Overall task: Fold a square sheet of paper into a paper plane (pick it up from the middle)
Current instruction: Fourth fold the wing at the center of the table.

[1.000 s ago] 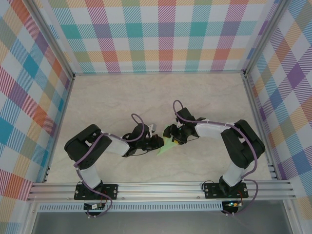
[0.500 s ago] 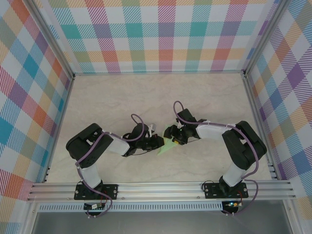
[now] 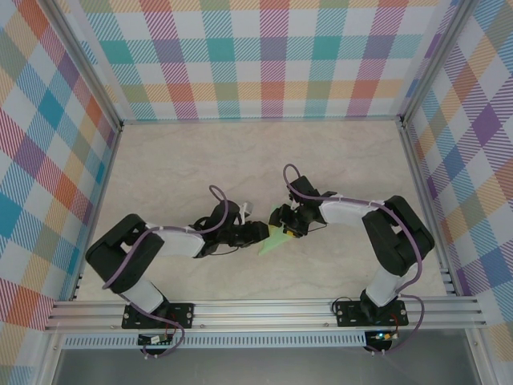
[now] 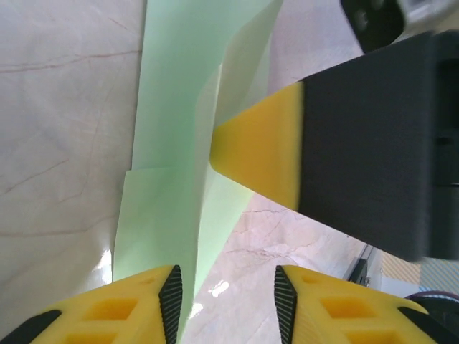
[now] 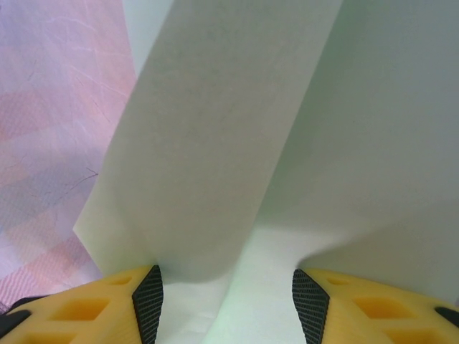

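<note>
1. Yellow fingers of the left gripper stand partly apart, gripping nothing; I see bare tabletop in the gap.
2. My right gripper is about half open, straddling a raised fold of the mint-green sheet of paper without pinching it.
3. That sheet, creased lengthwise, lies between both grippers, one edge just beside a left pad.
4. It sits mid-tabletop, slightly toward the near edge.

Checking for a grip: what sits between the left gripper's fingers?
In the left wrist view, an edge of the folded paper runs between the left gripper's parted fingers, bare table beside it.
</note>
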### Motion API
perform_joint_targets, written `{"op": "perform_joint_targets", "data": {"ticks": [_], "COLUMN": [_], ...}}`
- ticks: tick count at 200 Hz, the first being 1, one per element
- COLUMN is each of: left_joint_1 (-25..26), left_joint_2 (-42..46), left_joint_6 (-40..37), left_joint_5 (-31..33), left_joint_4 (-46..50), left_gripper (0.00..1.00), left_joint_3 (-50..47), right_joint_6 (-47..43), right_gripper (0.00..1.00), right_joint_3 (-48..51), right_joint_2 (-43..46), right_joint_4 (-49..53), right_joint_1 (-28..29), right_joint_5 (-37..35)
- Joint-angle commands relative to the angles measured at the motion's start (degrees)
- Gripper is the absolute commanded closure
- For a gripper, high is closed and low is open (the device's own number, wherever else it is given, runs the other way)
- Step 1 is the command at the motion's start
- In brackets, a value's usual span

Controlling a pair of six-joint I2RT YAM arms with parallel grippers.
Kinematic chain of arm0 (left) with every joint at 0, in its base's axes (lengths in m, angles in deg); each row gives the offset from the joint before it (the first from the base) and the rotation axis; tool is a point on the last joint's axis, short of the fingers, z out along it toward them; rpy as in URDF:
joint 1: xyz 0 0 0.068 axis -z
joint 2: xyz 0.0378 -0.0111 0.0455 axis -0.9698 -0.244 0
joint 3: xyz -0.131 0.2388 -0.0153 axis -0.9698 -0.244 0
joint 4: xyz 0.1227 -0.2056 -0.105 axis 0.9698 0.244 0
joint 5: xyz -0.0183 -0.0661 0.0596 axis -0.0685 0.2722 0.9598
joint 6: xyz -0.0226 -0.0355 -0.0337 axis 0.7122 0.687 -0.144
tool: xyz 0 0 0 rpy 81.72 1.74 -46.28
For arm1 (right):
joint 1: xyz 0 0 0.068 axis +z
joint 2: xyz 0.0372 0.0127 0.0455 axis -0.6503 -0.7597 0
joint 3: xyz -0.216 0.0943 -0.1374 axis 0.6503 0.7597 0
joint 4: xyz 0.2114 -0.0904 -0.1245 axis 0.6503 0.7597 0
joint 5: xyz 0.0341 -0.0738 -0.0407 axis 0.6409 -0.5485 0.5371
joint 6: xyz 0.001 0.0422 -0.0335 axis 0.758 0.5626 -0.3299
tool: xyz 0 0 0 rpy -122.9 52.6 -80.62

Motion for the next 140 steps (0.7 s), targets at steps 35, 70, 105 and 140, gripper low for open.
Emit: {"op": "perform_joint_targets", "data": {"ticks": [35, 70, 105, 140], "left_joint_1": [-0.06, 1.22, 2.25, 2.55], "left_joint_2": [6.70, 1.32, -2.11, -5.39], "left_joint_6": [-3.77, -3.02, -3.76, -5.06], "left_joint_5": [2.60, -1.81, -2.48, -1.11], "left_joint_4": [7.52, 0.07, -2.67, 2.00], "left_gripper": [0.61, 0.73, 0.81, 0.87], "left_joint_3": [-0.19, 0.87, 3.07, 5.98], "right_joint_6": [1.52, 2.55, 2.87, 2.94], "right_gripper": [0.43, 0.43, 0.43, 0.43], "right_joint_3": [0.87, 0.71, 0.33, 0.18], "right_joint_2": [-4.33, -4.98, -5.69, -5.83], "right_joint_4": [7.57, 8.10, 8.78, 9.34], "right_joint_1": [-0.75, -0.75, -0.75, -0.75], "right_joint_5": [-7.55, -7.64, -7.55, -7.64]}}
